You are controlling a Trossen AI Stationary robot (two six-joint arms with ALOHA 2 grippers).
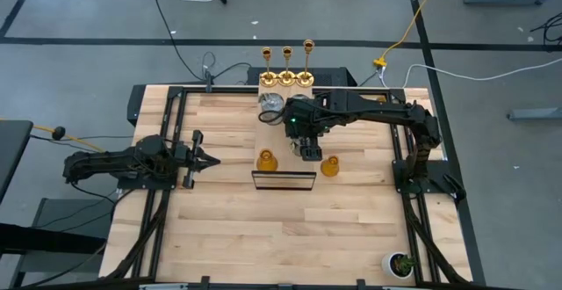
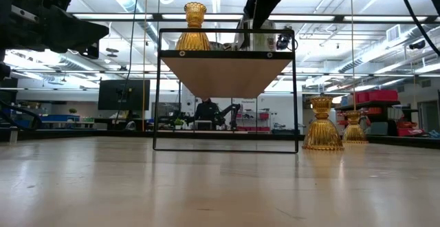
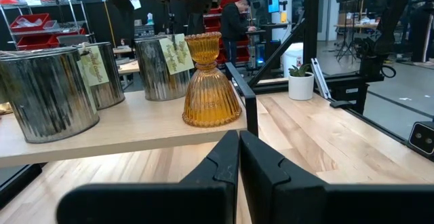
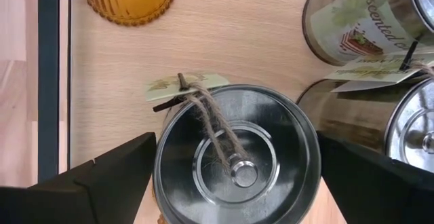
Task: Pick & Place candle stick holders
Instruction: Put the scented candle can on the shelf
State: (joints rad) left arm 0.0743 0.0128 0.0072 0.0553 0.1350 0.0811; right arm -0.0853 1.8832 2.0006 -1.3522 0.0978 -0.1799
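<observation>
On the raised shelf (image 4: 224, 41), silver can (image 4: 237, 159) sits btwn right gripper (image 4: 234, 173), jaws spread wide, not pinching. Risk: closing off-centre could tip it into neighbour cans (image 4: 366, 13). Left gripper (image 3: 239, 159) waits, jaws pressed together.

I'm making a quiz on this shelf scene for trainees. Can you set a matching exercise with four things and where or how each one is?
Things:
1. left gripper
2. right gripper
3. gold candlesticks
4. potted plant

Places or states:
A. table's near right corner
B. open, either side of a silver can
C. shut, apart from the shelf
D. row at the far edge

Pairs: 1-C, 2-B, 3-D, 4-A
</observation>
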